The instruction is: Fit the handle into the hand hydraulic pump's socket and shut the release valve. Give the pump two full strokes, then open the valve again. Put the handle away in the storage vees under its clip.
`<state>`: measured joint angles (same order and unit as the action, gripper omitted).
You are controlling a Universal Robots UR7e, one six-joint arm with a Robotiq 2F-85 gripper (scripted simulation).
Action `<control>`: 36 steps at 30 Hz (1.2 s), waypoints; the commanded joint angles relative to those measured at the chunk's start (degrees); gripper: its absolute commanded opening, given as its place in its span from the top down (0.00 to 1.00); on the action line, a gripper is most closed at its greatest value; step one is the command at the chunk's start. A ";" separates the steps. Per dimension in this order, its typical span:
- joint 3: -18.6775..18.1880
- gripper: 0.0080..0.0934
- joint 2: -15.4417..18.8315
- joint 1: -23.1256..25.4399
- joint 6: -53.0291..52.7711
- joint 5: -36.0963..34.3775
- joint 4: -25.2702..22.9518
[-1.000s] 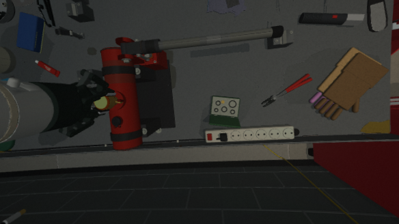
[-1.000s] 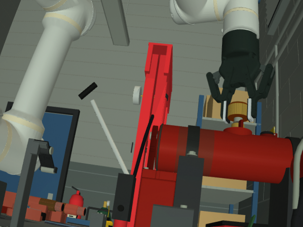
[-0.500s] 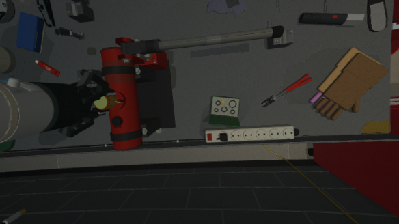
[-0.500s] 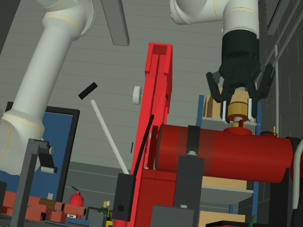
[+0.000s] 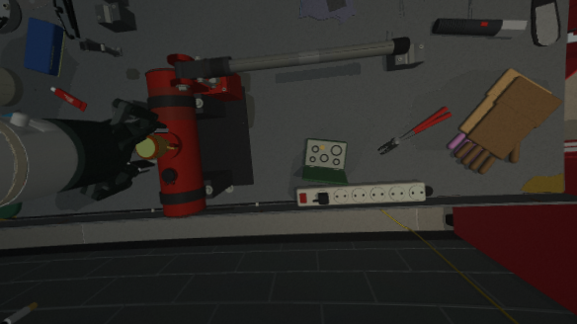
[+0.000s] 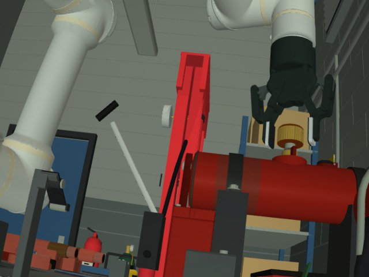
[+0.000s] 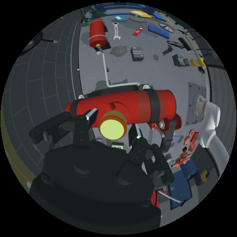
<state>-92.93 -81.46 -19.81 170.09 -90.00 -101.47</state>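
The pump handle (image 5: 316, 55) is partly hidden where its near end sits in the pump's socket (image 5: 197, 65); its far black grip end lies by a grey bracket (image 5: 406, 55). The red hydraulic pump (image 5: 177, 148) lies clamped by two black straps on a black base. Its yellow knurled release valve knob (image 6: 290, 136) (image 7: 112, 125) stands out from the barrel's side. My gripper (image 6: 289, 134) (image 7: 112, 124) is open around the knob and holds nothing. The red socket lever (image 6: 190, 119) stands upright in the second side camera.
The bench's front edge (image 5: 247, 207) runs just below the pump. A white power strip (image 5: 361, 193), a green gasket case (image 5: 325, 159), red-handled pliers (image 5: 415, 130) and a work glove (image 5: 504, 122) lie to the right. A blue box (image 5: 44, 46) and small parts lie at upper left.
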 commanded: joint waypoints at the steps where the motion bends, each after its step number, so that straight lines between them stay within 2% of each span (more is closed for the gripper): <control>1: 0.03 0.30 -0.04 0.00 0.00 0.00 -0.03; 15: 0.59 0.30 -0.16 0.00 0.00 0.00 0.65; 36: 4.34 0.30 -0.76 0.00 0.00 0.00 5.02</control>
<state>-88.58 -82.20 -19.81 170.09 -90.00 -96.40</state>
